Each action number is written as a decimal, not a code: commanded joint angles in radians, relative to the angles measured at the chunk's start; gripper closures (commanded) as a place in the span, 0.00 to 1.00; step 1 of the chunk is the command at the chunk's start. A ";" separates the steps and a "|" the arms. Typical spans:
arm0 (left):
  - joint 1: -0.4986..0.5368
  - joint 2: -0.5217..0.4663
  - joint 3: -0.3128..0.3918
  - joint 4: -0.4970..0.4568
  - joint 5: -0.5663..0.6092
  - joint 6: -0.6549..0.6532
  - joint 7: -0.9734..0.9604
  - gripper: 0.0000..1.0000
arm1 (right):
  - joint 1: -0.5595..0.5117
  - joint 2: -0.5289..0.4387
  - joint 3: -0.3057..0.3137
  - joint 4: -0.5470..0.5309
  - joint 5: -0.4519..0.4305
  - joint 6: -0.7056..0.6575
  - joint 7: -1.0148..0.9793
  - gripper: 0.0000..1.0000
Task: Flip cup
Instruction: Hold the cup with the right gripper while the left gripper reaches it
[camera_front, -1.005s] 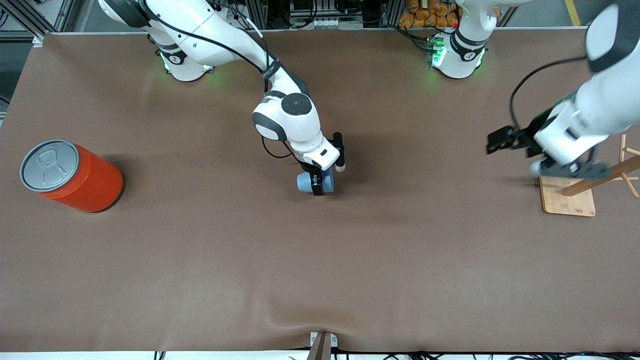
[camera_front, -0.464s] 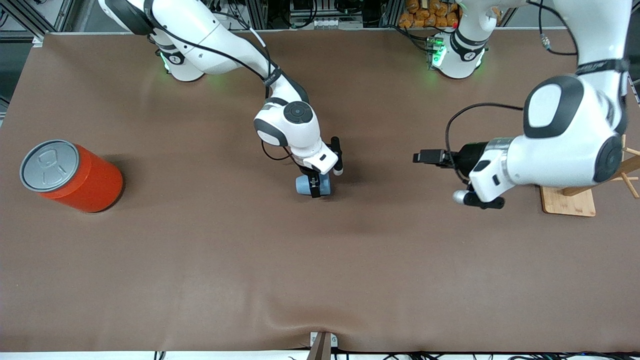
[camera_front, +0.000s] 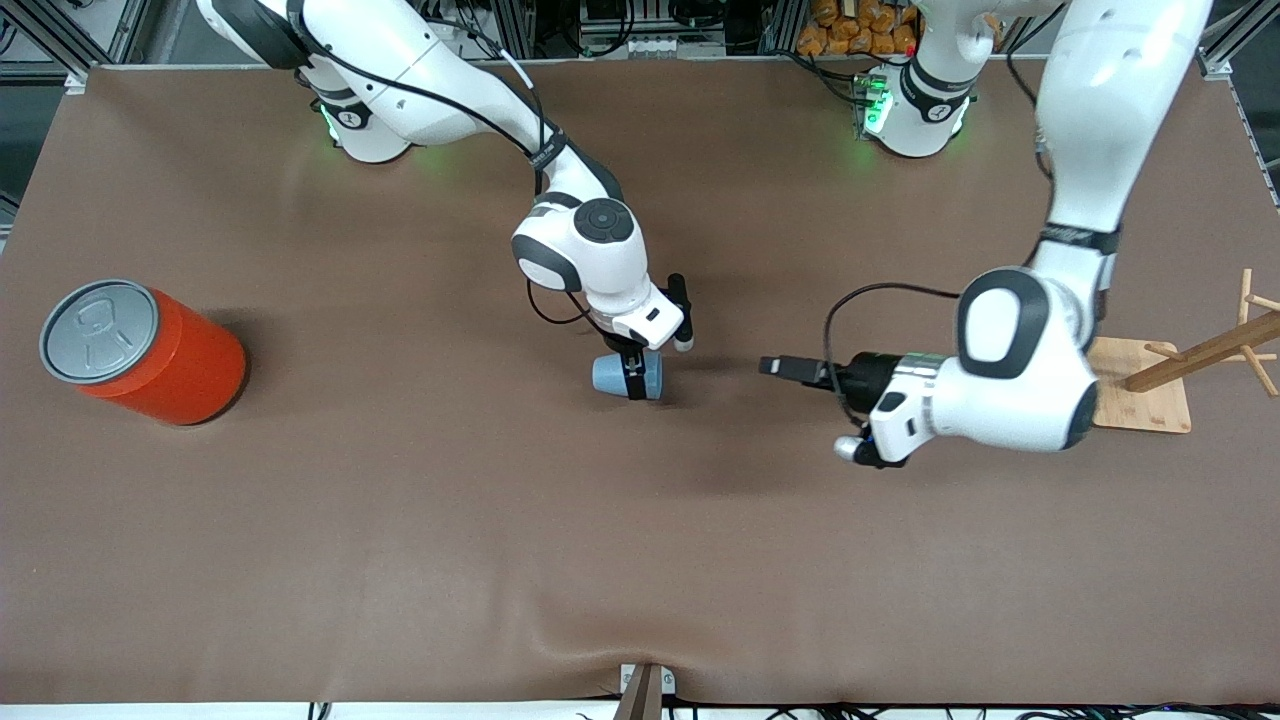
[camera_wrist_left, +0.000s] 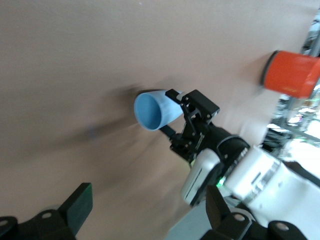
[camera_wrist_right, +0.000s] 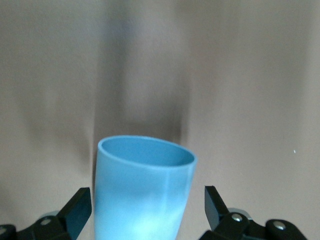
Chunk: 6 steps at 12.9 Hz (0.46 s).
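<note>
Front view: the right gripper (camera_front: 636, 380) stands over the cup (camera_front: 626, 376), mid-table.

Left wrist view: the left gripper (camera_wrist_left: 145, 212), jaws wide and empty, faces the cup's open mouth; best to approach slowly, square to the rim.

Right wrist view: the cup lies between wide jaws, apparently ungripped.

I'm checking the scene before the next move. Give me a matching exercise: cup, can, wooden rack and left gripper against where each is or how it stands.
Things:
1. cup
2. can
3. wooden rack
4. left gripper

Places or states:
A. at the left arm's end of the table
B. open, over the table between cup and rack
C. on its side, between the open right gripper's fingers
D. at the right arm's end of the table

Pairs: 1-C, 2-D, 3-A, 4-B
</note>
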<state>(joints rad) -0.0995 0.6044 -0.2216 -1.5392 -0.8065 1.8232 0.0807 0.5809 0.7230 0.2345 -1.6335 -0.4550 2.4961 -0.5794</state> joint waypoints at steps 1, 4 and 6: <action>-0.057 0.009 -0.001 -0.079 -0.168 0.100 0.046 0.00 | 0.010 -0.016 0.017 0.093 -0.010 -0.196 0.016 0.00; -0.100 0.066 -0.001 -0.104 -0.292 0.165 0.143 0.00 | 0.001 -0.025 0.051 0.159 -0.010 -0.348 0.105 0.00; -0.123 0.072 -0.001 -0.114 -0.315 0.204 0.154 0.00 | -0.025 -0.066 0.054 0.159 0.056 -0.376 0.102 0.00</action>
<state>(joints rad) -0.2108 0.6795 -0.2234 -1.6398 -1.0851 1.9930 0.2092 0.5808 0.6984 0.2795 -1.4728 -0.4440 2.1584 -0.4942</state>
